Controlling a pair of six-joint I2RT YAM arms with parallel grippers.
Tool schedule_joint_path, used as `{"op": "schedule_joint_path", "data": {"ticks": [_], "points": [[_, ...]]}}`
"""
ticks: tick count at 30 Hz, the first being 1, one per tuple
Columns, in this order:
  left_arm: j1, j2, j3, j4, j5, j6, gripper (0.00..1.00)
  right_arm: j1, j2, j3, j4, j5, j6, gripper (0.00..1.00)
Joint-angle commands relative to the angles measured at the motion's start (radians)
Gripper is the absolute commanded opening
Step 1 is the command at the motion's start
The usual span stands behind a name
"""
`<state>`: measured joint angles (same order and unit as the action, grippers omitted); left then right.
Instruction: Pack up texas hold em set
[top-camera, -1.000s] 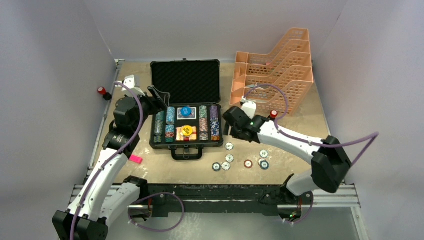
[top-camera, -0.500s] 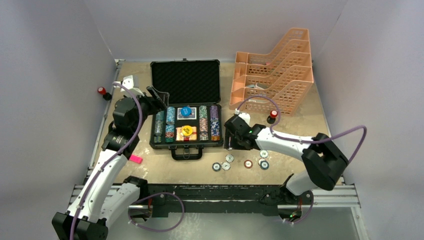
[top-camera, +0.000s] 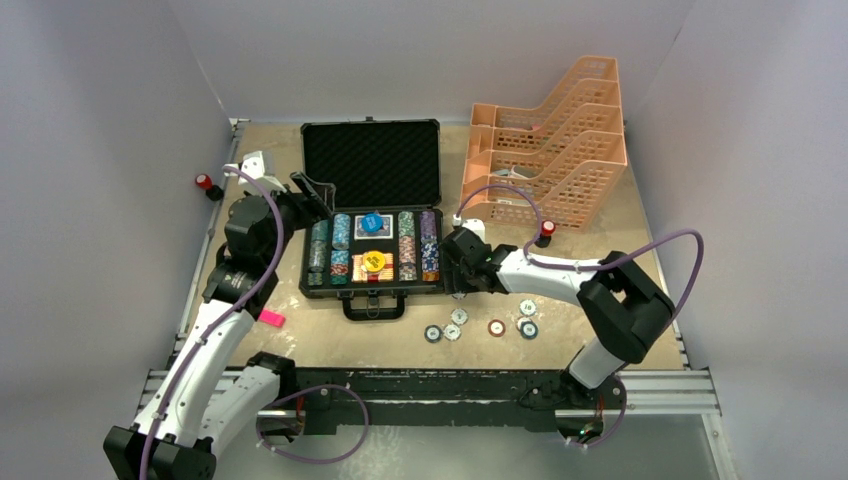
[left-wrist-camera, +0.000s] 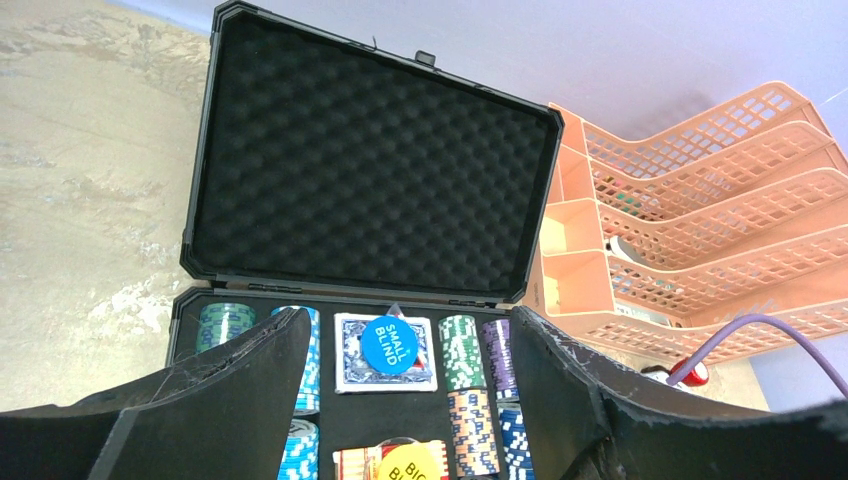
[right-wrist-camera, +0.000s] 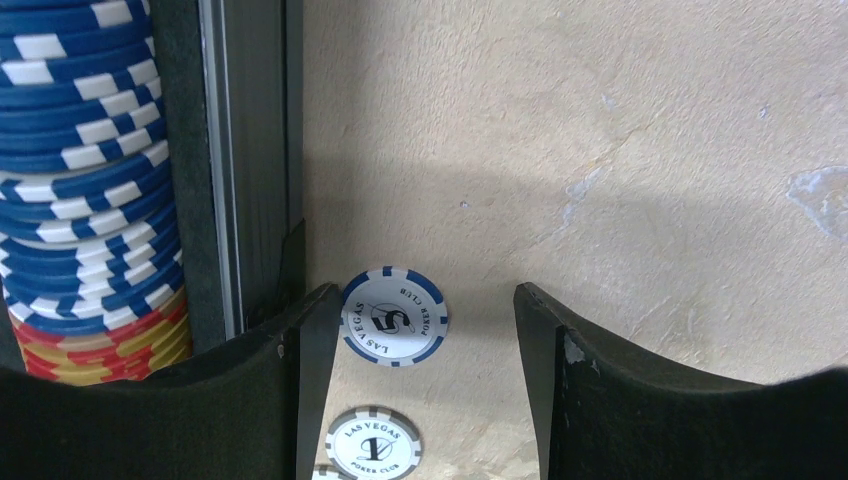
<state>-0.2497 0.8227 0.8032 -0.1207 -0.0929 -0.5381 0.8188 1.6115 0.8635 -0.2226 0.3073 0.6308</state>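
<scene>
Several loose poker chips (top-camera: 452, 331) lie flat on the bench (top-camera: 330, 335) along its near edge, right of centre, not yet packed. Just beyond them your right gripper (right-wrist-camera: 425, 310) is low and released. It holds nothing, and its jaws straddle a blue-edged chip (right-wrist-camera: 393, 315) lying just outside the right wall of the briefcase (top-camera: 372, 290). That chip reads "LAS VEGAS POKER CLUB" around a 5. A grey-edged chip (right-wrist-camera: 372, 442) nearer the wrist carries the same wording around a 1.

Mind the squeeze. One of the fingers (right-wrist-camera: 290, 370) sits hard against the case wall, so closing could snag on it or nudge the case. A chip this flat may also skid out or flip rather than lift.

The briefcase sits mid-bench with its handle (top-camera: 375, 306) toward you and its chip rows largely full. Inside it, a blue dealer button (left-wrist-camera: 388, 344) marked "SMALL BLIND" rests on a blue-backed card deck (left-wrist-camera: 350, 368). A yellow button (left-wrist-camera: 403, 463) shows "BIG", the rest cut off.

Your left gripper (left-wrist-camera: 410, 335) hovers released and empty over the case's left side. Behind it the foam-lined lid (left-wrist-camera: 365, 165) stands open. A peach tray rack (top-camera: 560, 150) fills the far right corner.
</scene>
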Motion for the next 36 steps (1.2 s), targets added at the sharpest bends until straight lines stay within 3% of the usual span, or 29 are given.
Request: {"op": "schedule_joint_path", "data": {"ticks": [1,5,11,15,25,36], "points": [[0.006,-0.014,-0.002,0.036,-0.014,0.016,0.72,0.000,0.049,0.013,-0.038,0.034,0.005,0.68],[0.006,-0.013,-0.001,0.036,-0.015,0.015,0.72,0.000,0.048,0.024,-0.111,0.065,0.080,0.64],[0.006,-0.013,-0.001,0.036,-0.015,0.015,0.72,-0.002,0.006,0.025,-0.206,0.133,0.200,0.49],[0.006,-0.014,-0.001,0.036,-0.016,0.015,0.72,-0.003,-0.009,0.037,-0.239,0.150,0.235,0.46],[0.006,-0.017,-0.001,0.034,-0.013,0.011,0.72,-0.004,-0.109,0.044,-0.170,0.081,0.180,0.63],[0.006,-0.017,-0.003,0.035,-0.013,0.011,0.72,-0.012,-0.007,0.030,-0.159,0.064,0.176,0.61]]}}
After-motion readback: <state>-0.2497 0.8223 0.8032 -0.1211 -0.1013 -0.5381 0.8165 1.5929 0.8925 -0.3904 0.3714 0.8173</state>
